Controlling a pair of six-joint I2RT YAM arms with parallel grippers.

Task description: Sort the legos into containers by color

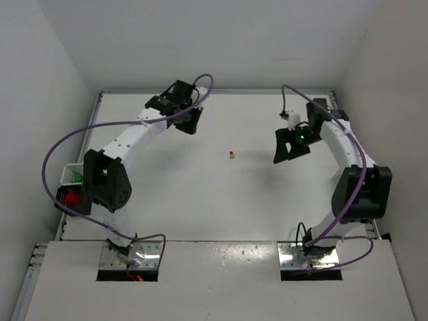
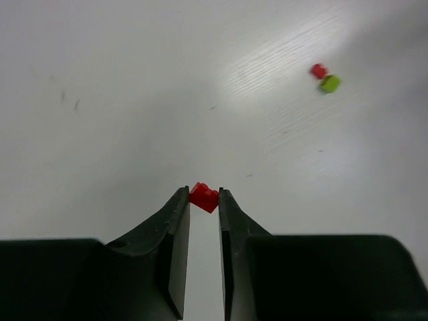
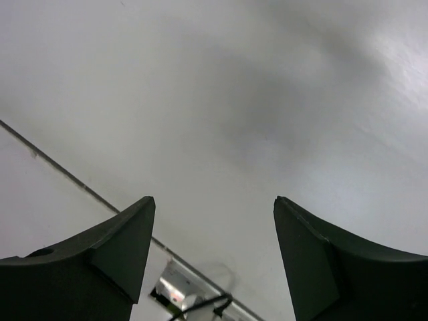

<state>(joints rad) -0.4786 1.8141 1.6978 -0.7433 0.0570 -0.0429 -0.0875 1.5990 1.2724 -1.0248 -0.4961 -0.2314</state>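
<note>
While the right gripper (image 3: 214, 221) hangs spread and empty, the left gripper (image 2: 204, 200), near the tabletop's (image 1: 200, 200) far edge, pinches a red brick (image 2: 203, 196) at the very tips: rigid, featherlight, probably slick, best squeezed across its flat sides.

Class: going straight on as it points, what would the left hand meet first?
Probably bare table; the left hand, shut on a red lego, aims beside the loose red lego and lime lego, not at them. Depth unclear.
</note>
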